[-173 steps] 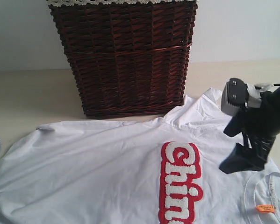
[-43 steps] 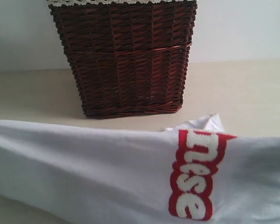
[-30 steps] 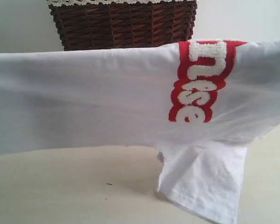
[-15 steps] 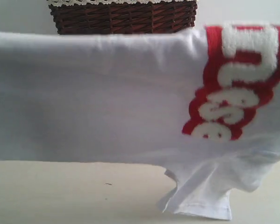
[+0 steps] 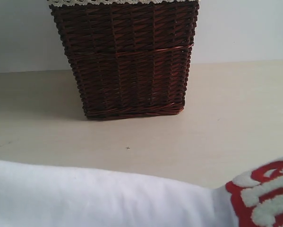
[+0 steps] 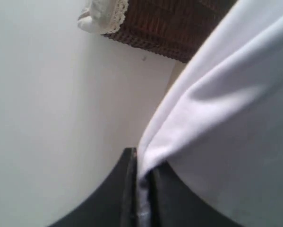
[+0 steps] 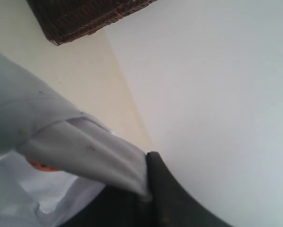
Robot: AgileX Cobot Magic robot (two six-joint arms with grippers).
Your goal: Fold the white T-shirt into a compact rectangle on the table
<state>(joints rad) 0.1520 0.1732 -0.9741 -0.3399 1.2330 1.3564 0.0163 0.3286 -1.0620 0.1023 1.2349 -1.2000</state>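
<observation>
The white T-shirt (image 5: 94,198) fills the bottom of the exterior view, its red-outlined lettering (image 5: 264,194) at the lower right. Neither gripper shows in that view. In the left wrist view my left gripper (image 6: 142,182) is shut on a pinched edge of the white T-shirt (image 6: 226,118), which stretches away from the black fingers (image 6: 128,189). In the right wrist view my right gripper (image 7: 147,194) is shut on another fold of the T-shirt (image 7: 75,146); an orange tag (image 7: 39,166) peeks out beneath it. The beige table (image 5: 217,123) lies beyond the cloth.
A dark brown wicker basket (image 5: 127,61) with a lace-trimmed lining (image 5: 108,2) stands on the table at the back, against a pale wall. It also appears in the left wrist view as the basket (image 6: 174,23) and in the right wrist view as the basket (image 7: 80,16).
The shirt hung high across the exterior view half a second ago, hiding most of the basket. Now it has dropped to the bottom edge, and the basket and table show fully.
</observation>
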